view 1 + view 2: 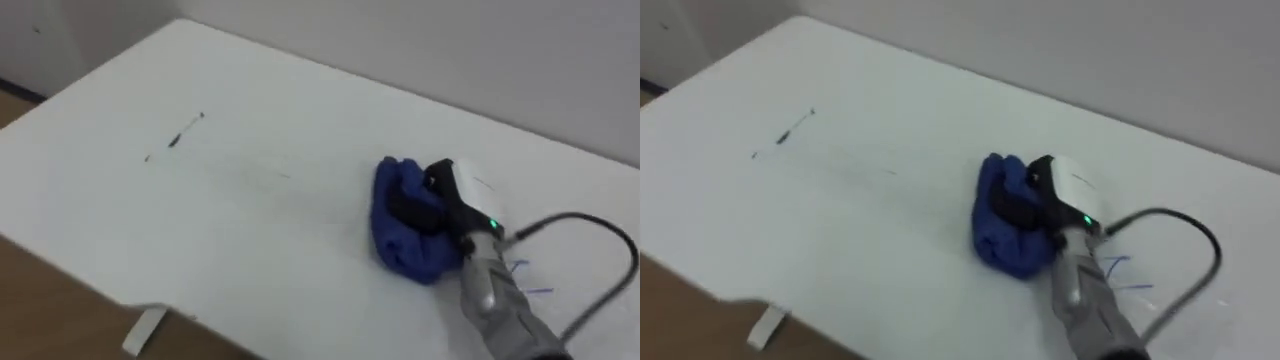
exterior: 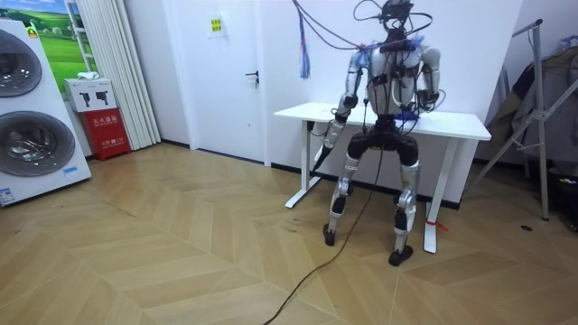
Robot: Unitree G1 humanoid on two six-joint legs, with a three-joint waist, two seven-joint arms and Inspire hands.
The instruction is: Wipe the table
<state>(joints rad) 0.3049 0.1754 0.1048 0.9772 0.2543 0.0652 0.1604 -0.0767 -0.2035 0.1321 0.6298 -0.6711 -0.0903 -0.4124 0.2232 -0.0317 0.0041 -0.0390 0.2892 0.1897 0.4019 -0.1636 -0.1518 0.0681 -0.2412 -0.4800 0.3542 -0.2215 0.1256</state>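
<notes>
Right robot hand [image 1: 452, 192] has its fingers curled into the bunched-up blue cloth [image 1: 400, 215], which sits on the white counter [image 1: 250, 230], well right of the dark pen mark [image 1: 175, 135]. Left robot hand [image 2: 327, 134] hangs by the counter's edge; it's open.

1. Looked smooth and matt white across the table [image 1: 250, 240], broken by a thin dark mark [image 1: 175, 135].
2. Read as soft, napped blue fabric in the cloth [image 1: 405, 230], bunched and creased.
3. Shone as glossy white and black plastic on the right hand [image 1: 455, 190]; gave way to dull silvery metal at the wrist.
4. Gleamed like varnished wood over the herringbone floor [image 2: 181, 244].
5. Hung as pale, pleated fabric in the curtain [image 2: 108, 63].
</notes>
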